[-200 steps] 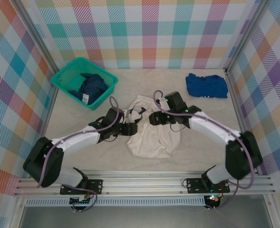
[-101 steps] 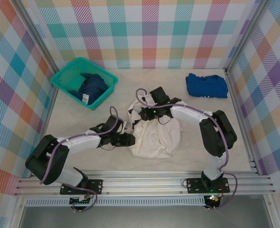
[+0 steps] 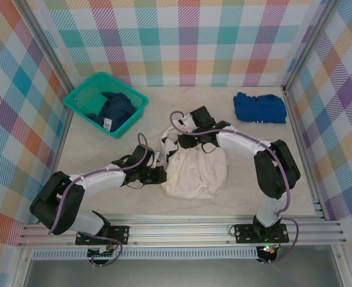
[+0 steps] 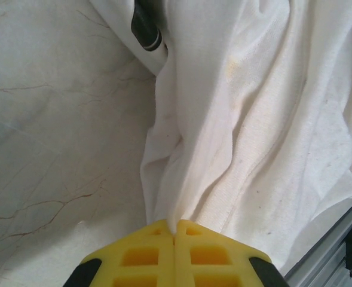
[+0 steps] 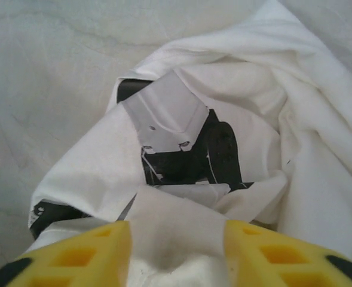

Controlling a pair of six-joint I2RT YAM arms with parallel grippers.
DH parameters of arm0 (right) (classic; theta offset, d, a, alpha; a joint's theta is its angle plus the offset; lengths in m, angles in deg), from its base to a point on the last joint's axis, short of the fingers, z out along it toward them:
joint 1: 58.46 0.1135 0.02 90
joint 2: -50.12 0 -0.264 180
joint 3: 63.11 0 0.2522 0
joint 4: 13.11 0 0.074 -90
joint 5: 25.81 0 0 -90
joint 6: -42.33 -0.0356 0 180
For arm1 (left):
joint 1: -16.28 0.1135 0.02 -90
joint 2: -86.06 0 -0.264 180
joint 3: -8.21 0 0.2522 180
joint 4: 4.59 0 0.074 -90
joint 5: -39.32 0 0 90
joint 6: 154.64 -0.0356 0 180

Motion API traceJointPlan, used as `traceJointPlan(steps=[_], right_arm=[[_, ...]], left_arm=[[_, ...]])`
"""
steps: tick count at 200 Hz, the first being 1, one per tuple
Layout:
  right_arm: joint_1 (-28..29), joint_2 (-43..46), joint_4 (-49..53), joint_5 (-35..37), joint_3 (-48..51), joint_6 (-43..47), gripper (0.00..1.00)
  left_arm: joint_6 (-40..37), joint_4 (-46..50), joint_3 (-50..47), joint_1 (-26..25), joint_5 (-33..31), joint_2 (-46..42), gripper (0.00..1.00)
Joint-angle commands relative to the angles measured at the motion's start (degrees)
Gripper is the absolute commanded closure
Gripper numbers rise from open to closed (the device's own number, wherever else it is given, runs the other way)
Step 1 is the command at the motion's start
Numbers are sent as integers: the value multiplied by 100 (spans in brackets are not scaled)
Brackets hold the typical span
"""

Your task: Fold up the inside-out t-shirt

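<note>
The inside-out t-shirt [image 3: 195, 172] lies crumpled in a white heap at the table's middle. My left gripper [image 3: 161, 174] is at its left edge. In the left wrist view its yellow fingers [image 4: 152, 254] are pressed together, and my left gripper [image 4: 176, 226] is shut on a fold of the t-shirt [image 4: 253, 119]. My right gripper [image 3: 184, 141] sits over the heap's far end. In the right wrist view my right gripper [image 5: 173, 251] stands open, fingers apart, with a mound of the t-shirt [image 5: 319, 149] bulging between them. A black and grey patch [image 5: 181, 143] shows among the folds.
A teal basket [image 3: 83, 95] at the back left holds a dark navy garment [image 3: 113, 109]. A bright blue folded shirt [image 3: 259, 107] lies at the back right. Plaid walls close three sides, and a metal rail [image 3: 181, 230] runs along the near edge.
The left gripper has shut on the shirt's left edge. The right arm has swung left to the shirt's far end, where its fingers narrowed, then spread again.
</note>
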Motion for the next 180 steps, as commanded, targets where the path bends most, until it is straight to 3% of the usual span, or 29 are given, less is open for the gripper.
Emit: traceJointPlan(steps=[1, 43, 79, 91, 113, 138, 180], right_arm=[[-130, -48, 550, -444, -365, 844, 45], [-197, -532, 1092, -585, -776, 1110, 42], [-212, -804, 1205, -939, -979, 1088, 46], [-211, -842, 1208, -962, -1002, 1080, 55], [-235, -700, 1101, -884, -961, 1005, 82], [-408, -43, 948, -796, -815, 777, 100], [-1250, 2259, 564, -865, -534, -35, 100]], left_arm=[[-102, 58, 120, 48, -9, -156, 100], [-188, 177, 174, 49, -69, -225, 100], [-201, 209, 181, 48, -108, -259, 100], [-201, 230, 185, 48, -130, -295, 100], [-213, 299, 210, 49, -213, -440, 100], [-278, 464, 359, 48, -320, -788, 100], [-712, 613, 1385, 40, -566, -2133, 100]])
